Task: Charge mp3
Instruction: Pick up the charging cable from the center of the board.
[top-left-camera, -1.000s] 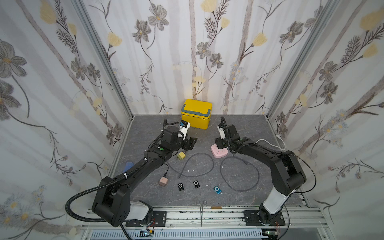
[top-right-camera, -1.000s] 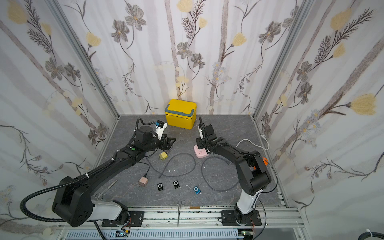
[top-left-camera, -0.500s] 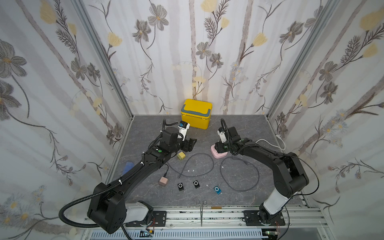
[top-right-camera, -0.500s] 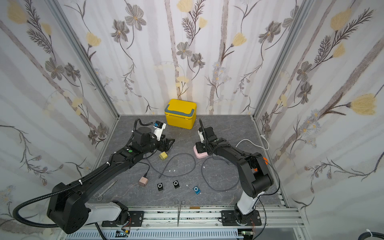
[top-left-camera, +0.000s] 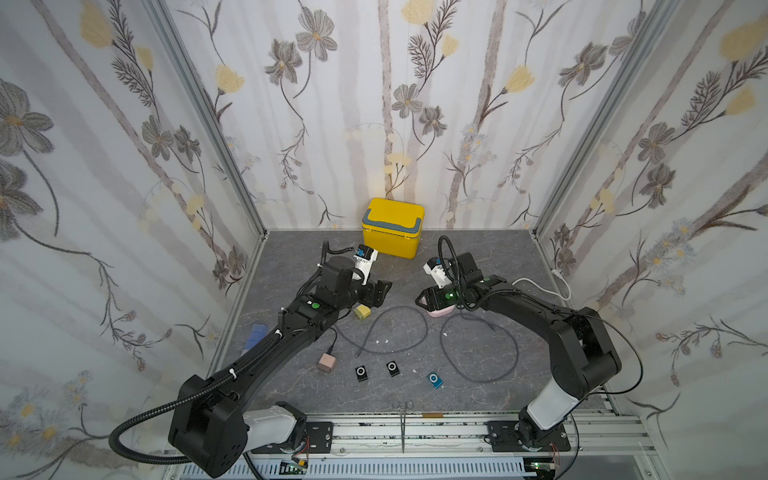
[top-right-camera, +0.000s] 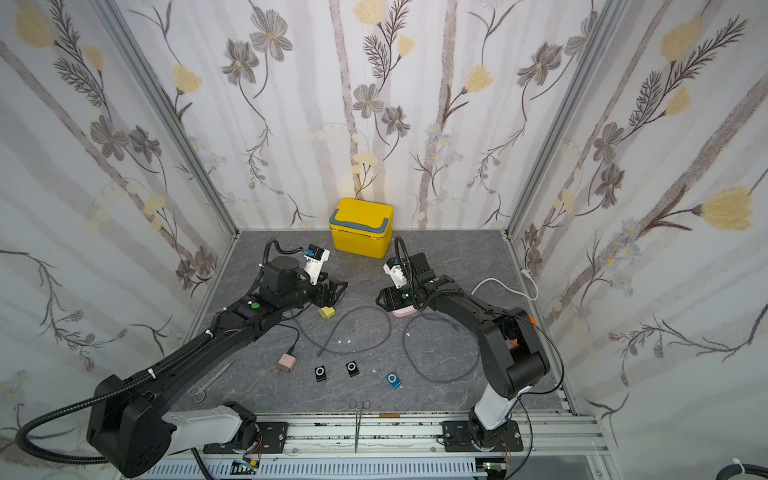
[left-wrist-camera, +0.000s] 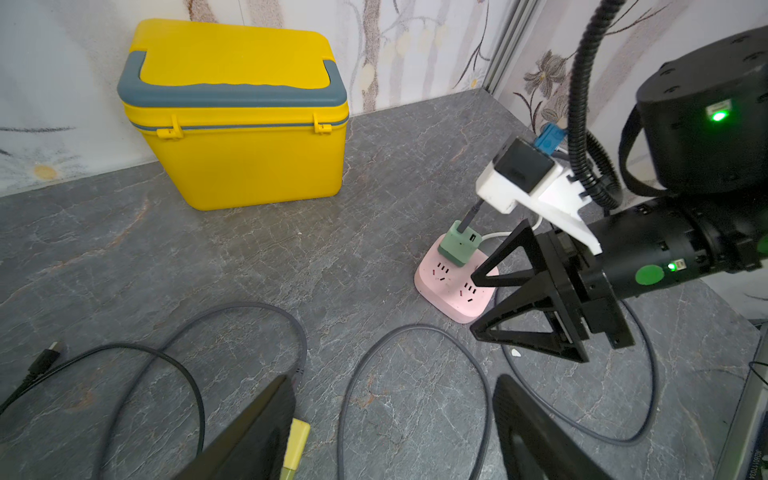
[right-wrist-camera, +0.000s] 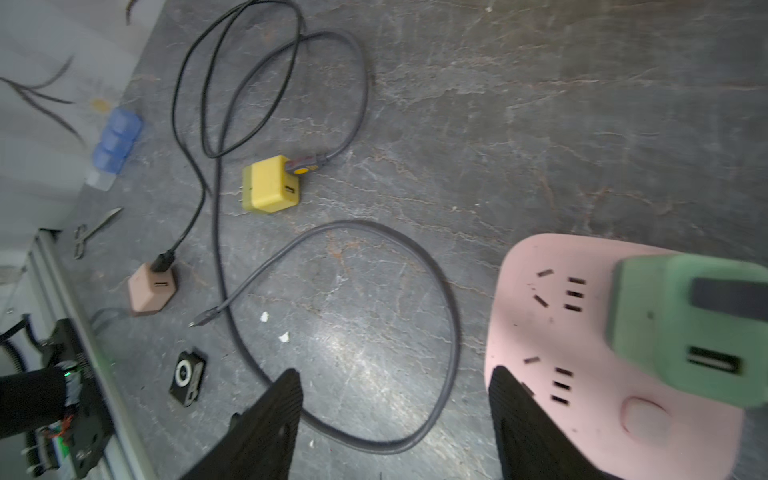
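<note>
- In both top views, three players are lying flat and face up in a row near the front rail, well apart from both arms: a black mp3 player (top-left-camera: 362, 372), a second black mp3 player (top-left-camera: 392, 368) and a blue mp3 player (top-left-camera: 434, 380).
- The black pair's long axes are running roughly front to back. The blue one is sitting turned on a diagonal.
- In a top view, the left gripper (top-right-camera: 334, 291) is hanging just behind the yellow charger (top-right-camera: 326, 312). The right gripper (top-right-camera: 380, 298) is sitting at the pink power strip (top-right-camera: 402, 311).
- In the left wrist view, the left gripper (left-wrist-camera: 392, 380) is standing wide with nothing between its fingers, and the yellow charger (left-wrist-camera: 297, 444) is lying just beside one finger.
- That view is also showing the right gripper (left-wrist-camera: 476, 303) spread wide beside the pink power strip (left-wrist-camera: 453, 286). A green charger (left-wrist-camera: 459, 247) is standing plugged into the strip with a cable coming out of it.
- In the right wrist view, the right gripper (right-wrist-camera: 392, 374) is gaping empty over the table, one finger at the strip's edge.
- One black mp3 player (right-wrist-camera: 188, 377) is lying there, control ring up, near a loose cable end (right-wrist-camera: 203, 319) but apart from it.
</note>
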